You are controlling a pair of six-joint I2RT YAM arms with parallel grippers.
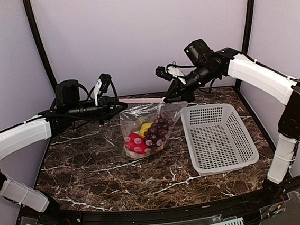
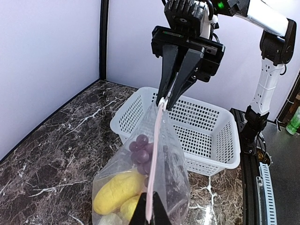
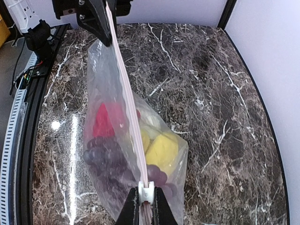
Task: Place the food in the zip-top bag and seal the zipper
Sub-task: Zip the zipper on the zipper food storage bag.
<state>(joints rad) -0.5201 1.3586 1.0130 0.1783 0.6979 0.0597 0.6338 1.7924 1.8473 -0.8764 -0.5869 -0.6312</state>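
The clear zip-top bag (image 1: 149,118) hangs stretched between my two grippers, its bottom resting on the table. The food lies inside it: red pepper (image 1: 135,140), yellow piece (image 1: 145,127) and purple grapes (image 1: 157,132). The pink zipper (image 1: 141,99) runs taut between the grippers. My left gripper (image 1: 118,101) is shut on the zipper's left end (image 2: 149,206). The right gripper (image 1: 166,98) is shut on the white slider (image 3: 146,193) short of the right end. In the right wrist view the zipper (image 3: 125,93) runs up to the left fingers (image 3: 99,23). Yellow pieces (image 2: 117,190) and grapes (image 2: 140,149) show through the plastic.
A white perforated basket (image 1: 218,135) stands on the dark marble table (image 1: 91,166) just right of the bag. Purple walls close in the back and both sides. A black frame edge runs along the table's near side (image 1: 149,211).
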